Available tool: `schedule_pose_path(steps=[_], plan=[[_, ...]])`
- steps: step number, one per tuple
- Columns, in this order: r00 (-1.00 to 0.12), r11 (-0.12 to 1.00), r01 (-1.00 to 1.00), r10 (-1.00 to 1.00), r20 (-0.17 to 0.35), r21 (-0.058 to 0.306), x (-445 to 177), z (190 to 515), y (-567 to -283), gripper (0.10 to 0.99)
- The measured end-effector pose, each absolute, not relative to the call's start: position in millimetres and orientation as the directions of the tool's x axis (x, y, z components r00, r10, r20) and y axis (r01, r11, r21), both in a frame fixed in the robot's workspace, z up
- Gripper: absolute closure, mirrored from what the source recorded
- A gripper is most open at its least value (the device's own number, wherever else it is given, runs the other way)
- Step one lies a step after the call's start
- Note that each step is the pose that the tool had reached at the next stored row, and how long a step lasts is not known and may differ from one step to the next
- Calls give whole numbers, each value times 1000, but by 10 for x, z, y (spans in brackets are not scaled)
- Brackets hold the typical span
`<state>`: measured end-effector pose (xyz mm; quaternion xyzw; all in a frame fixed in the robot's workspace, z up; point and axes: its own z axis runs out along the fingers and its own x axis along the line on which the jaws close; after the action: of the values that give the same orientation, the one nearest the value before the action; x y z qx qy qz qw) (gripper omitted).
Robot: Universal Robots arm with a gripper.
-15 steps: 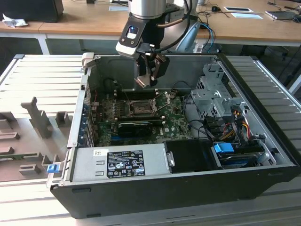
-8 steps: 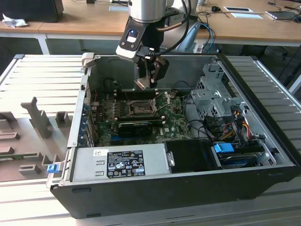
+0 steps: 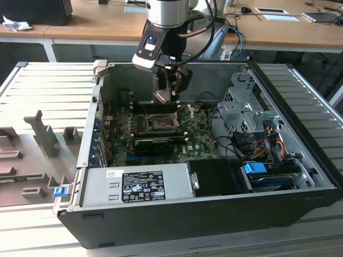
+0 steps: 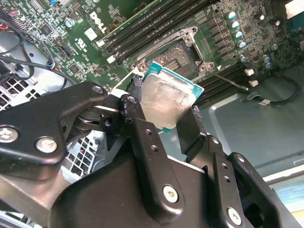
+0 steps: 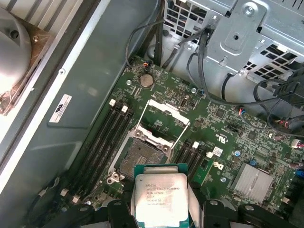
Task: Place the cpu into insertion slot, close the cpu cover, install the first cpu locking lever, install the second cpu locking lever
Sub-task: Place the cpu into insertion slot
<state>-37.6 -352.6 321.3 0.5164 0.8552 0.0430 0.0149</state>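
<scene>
The cpu (image 5: 160, 195) is up in the air, clamped between the black fingers (image 4: 142, 135) of the gripper (image 4: 166, 108) with its silver-grey top facing the first wrist view and its green edge showing around it. It hangs tilted just above the insertion slot (image 5: 140, 154) and does not touch it. The slot's dark square is bare. Just past the slot, the cpu cover (image 5: 166, 108) is swung up and open. A thin locking lever (image 4: 230, 81) sticks out beside the socket, unlatched.

The slot sits on the green motherboard (image 3: 198, 144), with long black memory slots (image 5: 111, 130) on either side of it. The board lies on the floor of an open black computer case (image 3: 214, 214). Also in the case are a grey power supply (image 3: 134, 184) along the near wall, a perforated metal drive cage (image 3: 241, 107) at the exterior view's right, bundled cables (image 3: 265, 139), and a blue-tabbed drive (image 3: 257, 168).

The case rests on a grey ribbed desk (image 3: 43, 85), and grey fixture blocks (image 3: 43, 134) stand on that desk at the exterior view's left. Wooden desks (image 3: 96, 24) run across the room behind.

In the second wrist view, one finger presses each of two opposite edges of the chip, which juts out past the fingertips toward the socket. In the exterior view the gripper (image 3: 169, 93) is lowered inside the case, directly over the socket area.
</scene>
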Motion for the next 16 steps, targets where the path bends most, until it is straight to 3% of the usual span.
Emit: schedule_pose_path(steps=[16], plan=[[-465, 462, 882, 885, 19, 89, -376, 3162, -3526, 553]])
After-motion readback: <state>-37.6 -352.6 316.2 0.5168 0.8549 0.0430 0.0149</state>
